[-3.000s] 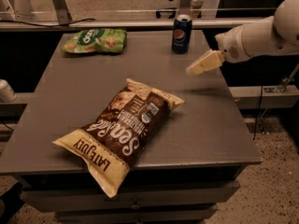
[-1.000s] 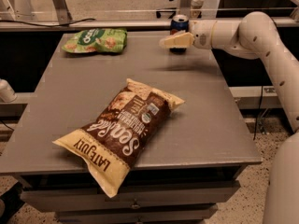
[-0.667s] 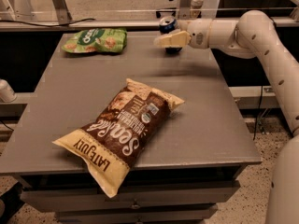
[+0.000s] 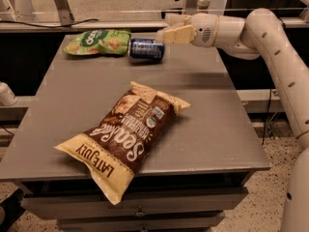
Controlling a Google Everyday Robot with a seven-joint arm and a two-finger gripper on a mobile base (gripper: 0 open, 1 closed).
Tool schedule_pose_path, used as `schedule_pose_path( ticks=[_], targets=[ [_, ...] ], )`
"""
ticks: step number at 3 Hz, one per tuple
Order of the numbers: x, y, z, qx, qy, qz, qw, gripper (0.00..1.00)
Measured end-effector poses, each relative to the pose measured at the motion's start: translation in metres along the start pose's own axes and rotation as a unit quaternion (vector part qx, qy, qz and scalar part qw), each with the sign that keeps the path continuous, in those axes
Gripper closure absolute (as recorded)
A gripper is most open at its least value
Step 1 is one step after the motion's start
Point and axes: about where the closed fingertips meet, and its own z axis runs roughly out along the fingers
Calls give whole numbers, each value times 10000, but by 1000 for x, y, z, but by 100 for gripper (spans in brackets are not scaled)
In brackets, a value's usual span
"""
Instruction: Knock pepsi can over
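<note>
The pepsi can (image 4: 147,49) is dark blue and lies on its side at the back of the grey table (image 4: 212,124), next to the green chip bag. My gripper (image 4: 166,32) hangs just above and to the right of the can, at the end of the white arm (image 4: 251,28) that reaches in from the right. Its cream-coloured fingers point left toward the can and hold nothing.
A green chip bag (image 4: 99,41) lies at the back left, touching or almost touching the can. A large brown chip bag (image 4: 125,134) lies across the table's middle and hangs over the front edge. Metal rails run behind the table.
The can stood upright at the back of the table; now it lies on its side, further left. My gripper has swept left across the spot where it stood.
</note>
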Motion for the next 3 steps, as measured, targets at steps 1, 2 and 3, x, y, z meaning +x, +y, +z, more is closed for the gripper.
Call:
schedule_pose_path(
  ticks=[1,2,3],
  targets=[
    [-7,20,-1,-324,-110,127,9993,0],
    [-5,20,-6,-283,-67,144,9995,0],
    [-5,10,-24,-54,22,74,10000,0]
  ],
)
